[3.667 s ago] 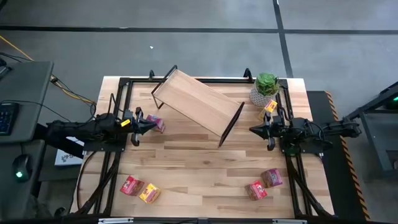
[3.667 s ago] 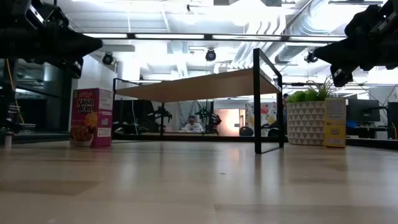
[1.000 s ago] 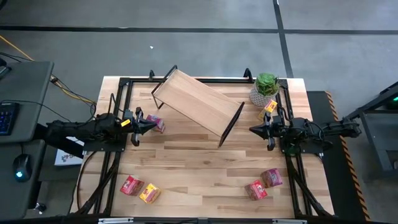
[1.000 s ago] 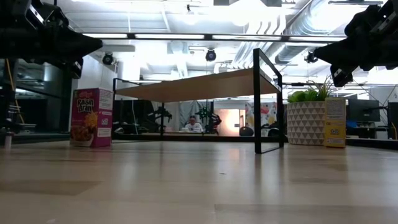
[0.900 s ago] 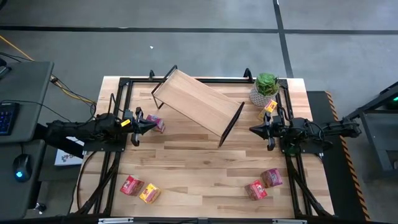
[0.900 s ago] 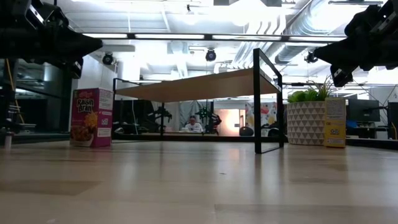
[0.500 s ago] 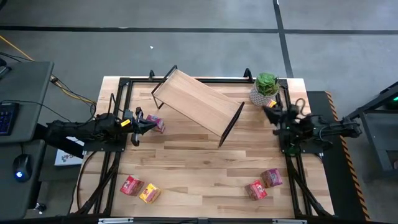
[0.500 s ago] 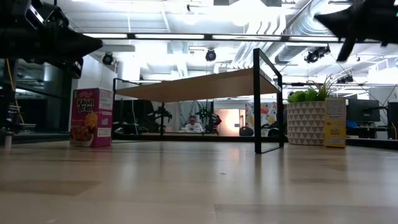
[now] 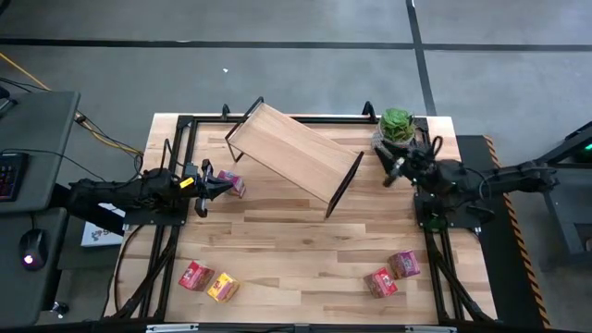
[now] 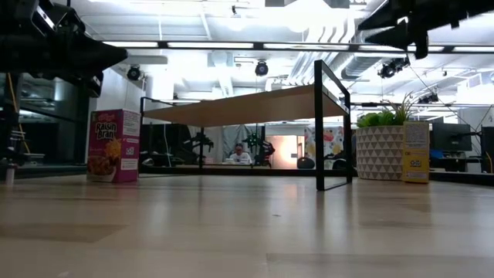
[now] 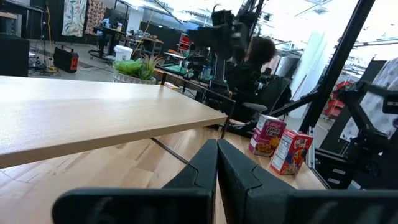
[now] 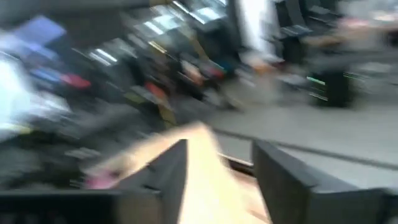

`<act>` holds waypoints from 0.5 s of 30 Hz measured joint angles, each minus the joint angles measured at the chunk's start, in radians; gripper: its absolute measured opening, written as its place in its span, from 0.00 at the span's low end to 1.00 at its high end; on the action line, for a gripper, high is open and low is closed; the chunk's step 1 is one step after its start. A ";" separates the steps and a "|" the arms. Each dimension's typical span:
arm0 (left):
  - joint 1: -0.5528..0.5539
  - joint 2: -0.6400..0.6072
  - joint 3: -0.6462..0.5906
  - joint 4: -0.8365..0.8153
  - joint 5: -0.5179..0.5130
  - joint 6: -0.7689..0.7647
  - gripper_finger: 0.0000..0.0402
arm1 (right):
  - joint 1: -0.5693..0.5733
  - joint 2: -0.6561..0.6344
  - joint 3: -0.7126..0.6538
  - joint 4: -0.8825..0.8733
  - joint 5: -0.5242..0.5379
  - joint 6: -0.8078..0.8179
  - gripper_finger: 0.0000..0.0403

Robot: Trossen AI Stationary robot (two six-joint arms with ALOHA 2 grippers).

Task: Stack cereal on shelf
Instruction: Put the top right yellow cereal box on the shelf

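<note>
Since a second ago, my right gripper (image 9: pixel 389 172) has swung from its rest beside the shelf's right end frame up toward the potted plant (image 9: pixel 397 127), and its fingers, then closed, now stand apart with nothing between them, as the right wrist view shows. My left gripper (image 9: pixel 226 183) has not moved: it waits off the shelf's left end, fingers pressed together and empty, with a pink cereal box (image 9: pixel 232 184) just beside its tip.

The shelf (image 9: pixel 293 153) lies askew across the far half of the table (image 9: pixel 296 240), its board bare. No cereal is stacked yet. Relative to the shelf, two boxes (image 9: pixel 208 281) lie close together toward the near left, two more (image 9: pixel 392 274) toward the near right, and a yellow box (image 10: pixel 415 151) stands against the plant's pot, past the shelf's right end.

Opening and turning toward the plant suggests, in my judgement, that the yellow box is the first target; the pot crowding it may hinder a clean grasp.
</note>
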State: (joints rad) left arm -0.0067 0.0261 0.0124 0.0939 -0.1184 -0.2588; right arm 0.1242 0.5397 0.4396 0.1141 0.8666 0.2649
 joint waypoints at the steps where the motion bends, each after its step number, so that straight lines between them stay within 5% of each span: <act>1: 0.000 0.000 0.000 0.000 0.000 0.000 0.01 | 0.000 0.028 0.057 -0.122 0.035 0.060 0.53; 6: 0.000 0.000 0.000 0.000 0.000 0.000 0.01 | 0.000 0.178 0.341 -0.773 0.072 0.469 0.74; 11: 0.000 0.000 0.000 0.000 0.000 0.000 0.01 | 0.000 0.320 0.482 -1.288 0.095 0.981 0.77; 15: 0.000 0.000 0.000 0.000 0.000 0.000 0.01 | -0.001 0.416 0.451 -1.494 0.097 1.293 0.77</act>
State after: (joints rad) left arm -0.0068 0.0261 0.0124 0.0940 -0.1184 -0.2588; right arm 0.1234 0.9554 0.8907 -1.3799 0.9639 1.5580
